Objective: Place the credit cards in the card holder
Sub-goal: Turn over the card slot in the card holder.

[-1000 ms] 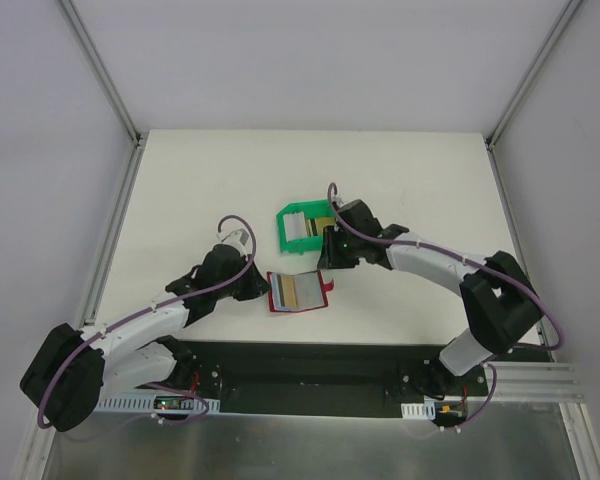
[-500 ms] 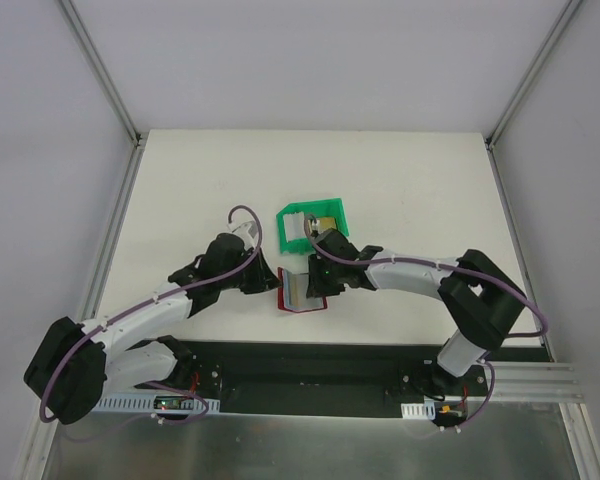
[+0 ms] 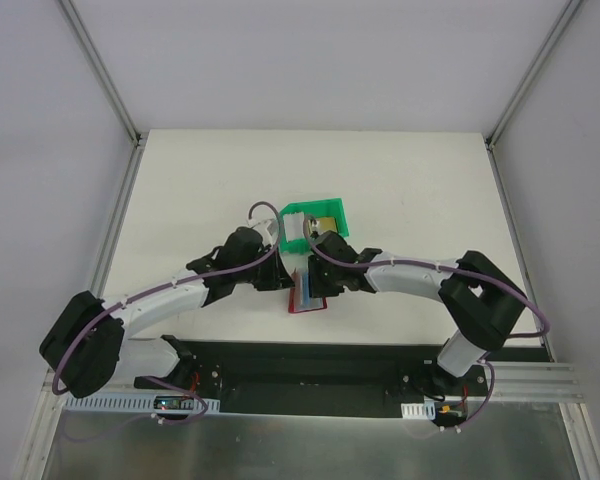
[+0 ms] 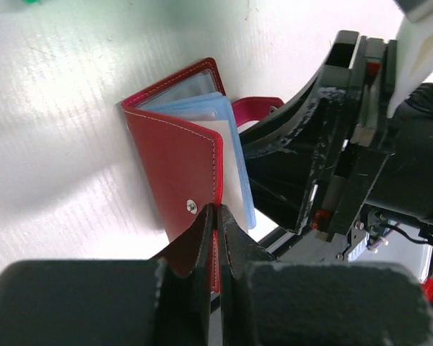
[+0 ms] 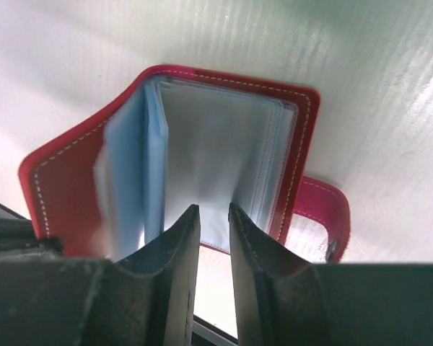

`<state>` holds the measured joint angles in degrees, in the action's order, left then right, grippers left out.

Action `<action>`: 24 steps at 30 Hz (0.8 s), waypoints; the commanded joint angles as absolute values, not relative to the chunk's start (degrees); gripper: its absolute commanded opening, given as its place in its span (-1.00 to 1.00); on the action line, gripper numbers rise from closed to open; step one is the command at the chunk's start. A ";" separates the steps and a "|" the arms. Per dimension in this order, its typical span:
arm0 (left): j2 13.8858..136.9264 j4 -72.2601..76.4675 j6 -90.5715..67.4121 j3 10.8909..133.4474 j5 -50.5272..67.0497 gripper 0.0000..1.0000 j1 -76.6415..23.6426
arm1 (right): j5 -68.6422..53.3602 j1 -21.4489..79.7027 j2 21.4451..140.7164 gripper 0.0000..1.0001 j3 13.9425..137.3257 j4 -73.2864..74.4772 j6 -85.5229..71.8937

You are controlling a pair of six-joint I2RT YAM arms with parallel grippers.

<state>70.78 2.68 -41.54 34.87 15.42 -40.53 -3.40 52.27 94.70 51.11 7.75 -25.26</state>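
The dark red card holder [image 3: 306,293] lies near the table's front edge, half folded, with its pale blue-grey pockets [image 5: 224,144] fanned out. My left gripper [image 4: 216,213] is shut on the near edge of its red cover [image 4: 175,162] and holds that cover raised. My right gripper [image 5: 214,211] has its jaws a narrow gap apart, tips against the pale inner pockets, with no card visible between them. The snap tab [image 5: 322,215] lies flat at the right. A golden-yellow card [image 3: 325,220] and a whitish one [image 3: 298,230] sit in the green bin.
The green plastic bin [image 3: 320,207] stands just behind the card holder, close to my right wrist. The two grippers meet over the card holder [image 3: 298,285], almost touching. The black base strip [image 3: 310,360] runs along the table's front edge.
My right gripper moved from the green bin down to the card holder. My left gripper moved right, still holding the red cover, and lifted it further, so the holder is now half folded.
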 commanded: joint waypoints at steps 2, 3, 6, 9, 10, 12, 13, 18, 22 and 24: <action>66.98 1.50 -42.62 29.63 10.21 -1.00 -40.61 | 4.74 51.77 90.37 -0.48 49.22 12.30 -24.70; 66.36 1.41 -43.24 28.23 9.15 -1.00 -40.26 | 6.05 51.68 89.13 -0.48 49.13 13.09 -24.26; 64.43 1.49 -44.38 25.06 6.60 -1.00 -39.99 | 9.83 51.50 85.09 -0.47 49.57 16.25 -23.30; 63.55 1.49 -44.12 23.65 4.93 -1.00 -39.99 | 8.62 51.07 82.27 -0.45 49.57 16.26 -22.24; 63.46 1.49 -44.21 23.21 3.44 -1.00 -39.90 | 6.70 50.98 82.00 -0.44 49.48 15.48 -21.71; 64.07 1.58 -44.12 22.68 2.29 -1.00 -39.90 | 3.53 50.98 82.88 -0.43 50.09 14.33 -21.97; 64.59 1.67 -44.30 22.41 1.85 -1.00 -39.90 | 2.82 51.06 83.40 -0.43 50.45 14.15 -22.49; 67.50 3.95 -45.52 20.57 1.41 -1.00 -39.90 | 0.62 50.98 86.48 -0.43 50.28 12.92 -25.22; 67.85 5.88 -46.84 19.08 1.41 -1.00 -39.90 | -5.18 51.06 88.32 -0.34 48.34 8.36 -27.86; 67.94 6.94 -47.46 18.55 1.41 -1.00 -39.90 | -5.97 51.06 89.38 -0.32 48.08 7.56 -28.47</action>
